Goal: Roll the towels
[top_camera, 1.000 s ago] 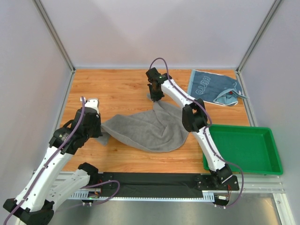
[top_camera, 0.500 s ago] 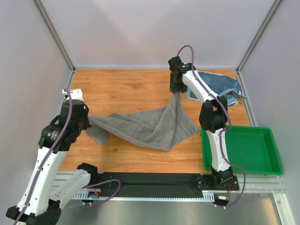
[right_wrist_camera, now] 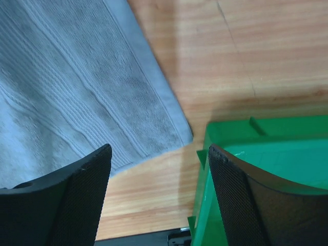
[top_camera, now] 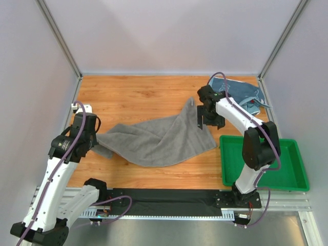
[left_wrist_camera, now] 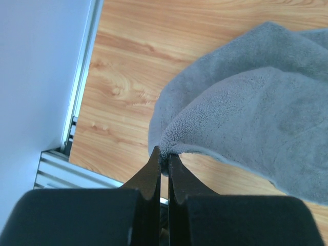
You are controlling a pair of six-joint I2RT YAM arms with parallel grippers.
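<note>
Right fingers [top_camera: 204,119] let go, spread above grey towel [top_camera: 154,141]; left fingers [left_wrist_camera: 163,169] pinch corner.

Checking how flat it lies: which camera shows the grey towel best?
Top external: the whole grey towel shows, spread out. Left wrist shows only the corner the left gripper pinches; right wrist only another corner.

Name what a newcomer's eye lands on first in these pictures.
A large grey towel sprawls crumpled across the middle of the wooden table, its left corner pinched in the shut left pincer. The bright green tray stands out at the near right, with the open right pincer hanging over the towel's right corner beside it. A light blue towel lies in the far right corner.
</note>
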